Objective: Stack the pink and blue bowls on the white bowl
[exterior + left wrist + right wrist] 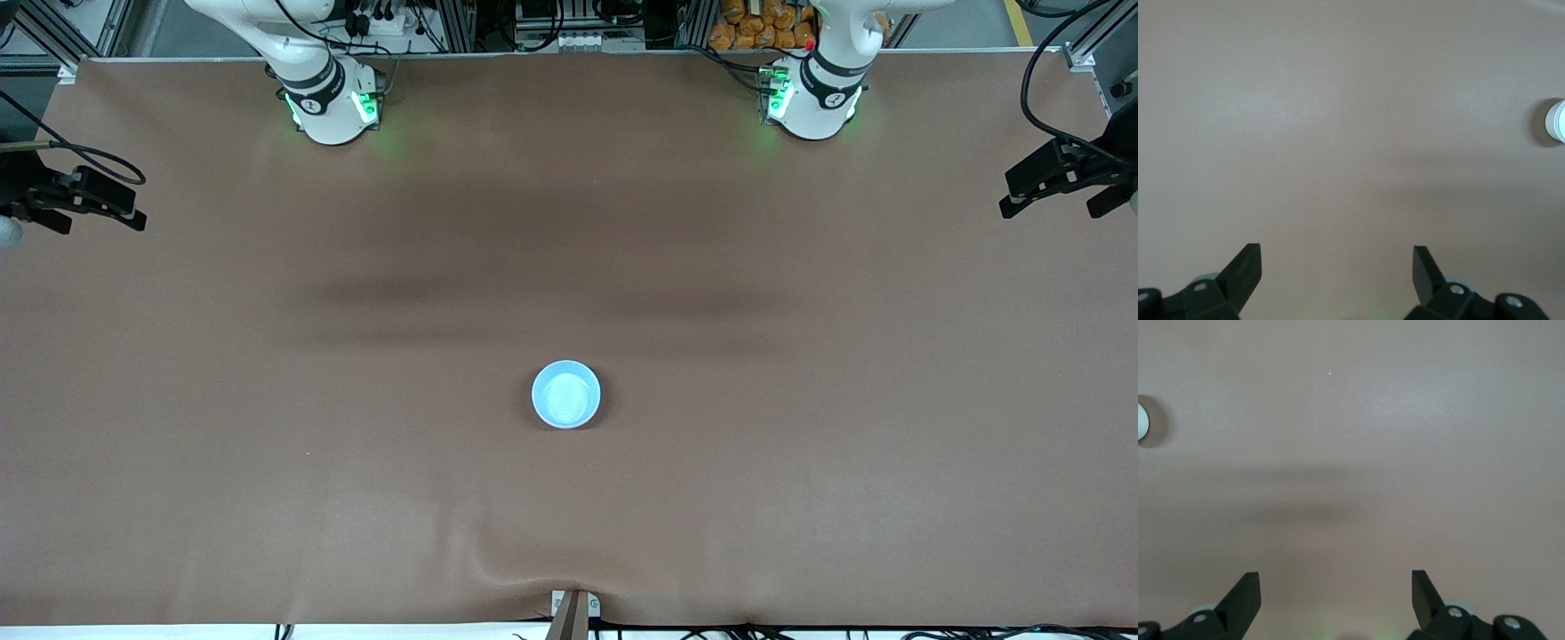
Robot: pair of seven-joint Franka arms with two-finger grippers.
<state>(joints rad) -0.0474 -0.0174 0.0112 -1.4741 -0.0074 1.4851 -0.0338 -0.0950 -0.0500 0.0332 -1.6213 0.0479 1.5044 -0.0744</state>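
Observation:
A light sky blue bowl (566, 394) stands upright near the middle of the brown table, nearer to the front camera than the arms' bases. It also shows at the edge of the left wrist view (1557, 121) and of the right wrist view (1141, 421). The pink bowl and the white bowl do not show on their own; I cannot tell whether they sit under the blue one. My left gripper (1337, 248) is open and empty, high over bare table. My right gripper (1336, 575) is open and empty, high over bare table. Both grippers show in the front view.
The arms' bases (331, 107) (813, 102) stand along the table's edge farthest from the front camera. My black grippers (76, 200) (1062, 173) reach in at both ends of the table. A small clamp (573, 609) sits at the nearest edge, where the brown cover is wrinkled.

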